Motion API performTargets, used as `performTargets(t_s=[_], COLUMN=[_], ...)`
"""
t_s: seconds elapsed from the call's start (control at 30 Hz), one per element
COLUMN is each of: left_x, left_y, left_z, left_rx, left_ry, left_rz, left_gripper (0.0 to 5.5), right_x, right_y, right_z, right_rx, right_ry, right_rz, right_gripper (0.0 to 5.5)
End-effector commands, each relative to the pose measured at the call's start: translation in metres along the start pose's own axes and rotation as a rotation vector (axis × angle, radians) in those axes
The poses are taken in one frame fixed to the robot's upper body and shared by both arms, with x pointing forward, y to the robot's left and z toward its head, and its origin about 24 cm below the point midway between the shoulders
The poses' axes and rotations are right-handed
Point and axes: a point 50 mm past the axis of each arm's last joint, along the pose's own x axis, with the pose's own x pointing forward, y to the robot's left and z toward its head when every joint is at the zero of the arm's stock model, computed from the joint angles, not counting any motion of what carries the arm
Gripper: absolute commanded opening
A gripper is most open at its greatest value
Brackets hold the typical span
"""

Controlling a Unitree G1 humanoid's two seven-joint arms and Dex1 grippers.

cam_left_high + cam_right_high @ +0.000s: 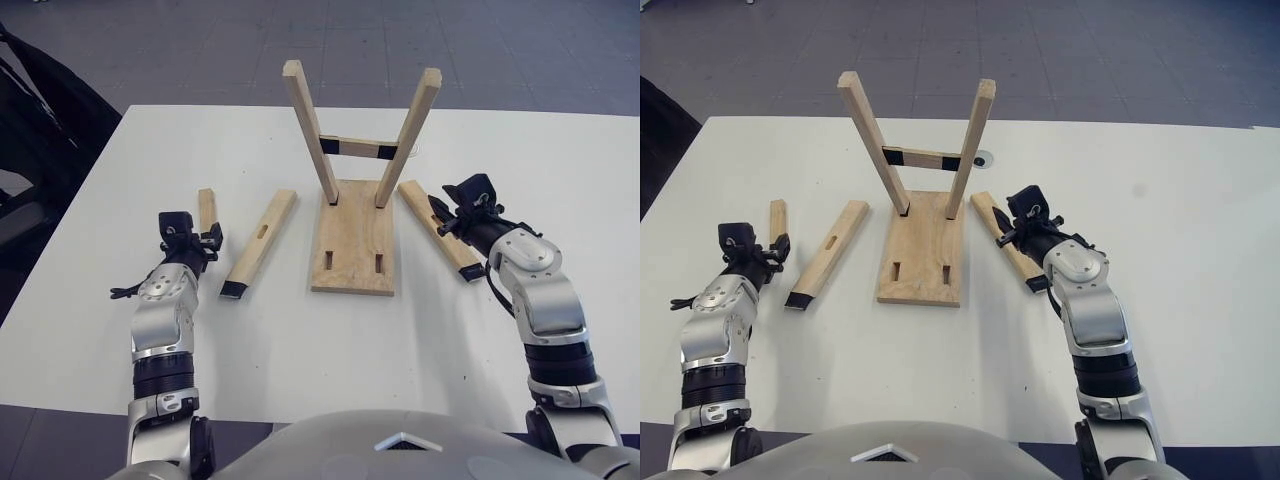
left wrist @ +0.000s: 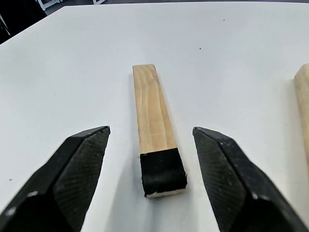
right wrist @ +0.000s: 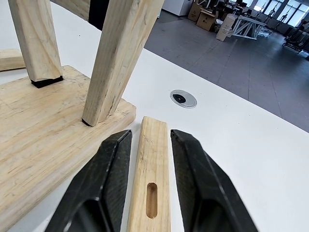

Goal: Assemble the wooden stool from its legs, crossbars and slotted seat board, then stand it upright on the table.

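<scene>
As right fingers [image 3: 104, 179] hover above leg [image 3: 153, 154], crossbar [image 2: 153, 121] between left fingers [image 2: 79, 166]

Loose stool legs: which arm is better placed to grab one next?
Right. The right gripper is part open above the leg beside the seat board. The left gripper is open at the short crossbar, with the other leg off to its side.

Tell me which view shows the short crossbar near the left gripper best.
Left wrist view: the crossbar lies close up, whole, its black-taped end between the left gripper and its open fingers. Both eye views show it small and far, partly behind that gripper.
</scene>
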Motion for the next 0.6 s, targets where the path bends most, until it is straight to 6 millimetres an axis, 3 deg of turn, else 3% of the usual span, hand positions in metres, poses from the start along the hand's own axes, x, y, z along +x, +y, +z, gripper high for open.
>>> performTargets(t_s=[0.03, 0.3, 0.4, 0.5, 0.6], left_x=[0.007, 0.000, -0.009, -0.014, -0.016], left_y=[-0.003, 0.004, 0.012, 0.023, 0.031], left_z=[-0.009, -0.021, -0.022, -0.005, 0.030], left_rx=[-0.034, -0.003, 0.036, 0.050, 0.041], left_ry=[0.056, 0.205, 0.222, 0.116, -0.115], left_rz=[0.004, 0.037, 0.062, 0.102, 0.121], left_gripper=[3.19, 2.21, 1.79, 1.35, 1.34], right_x=[0.002, 0.002, 0.000, -0.007, -0.020], right_y=[-0.004, -0.005, -0.013, -0.027, -0.049], right_z=[0.005, 0.006, 0.011, 0.022, 0.042], right_rx=[-0.009, 0.025, 0.183, 0.350, 0.477], right_ry=[-0.005, -0.016, -0.043, -0.100, -0.212], right_rz=[0.005, -0.027, -0.078, -0.116, -0.165], right_gripper=[1.47, 1.51, 1.51, 1.51, 1.51])
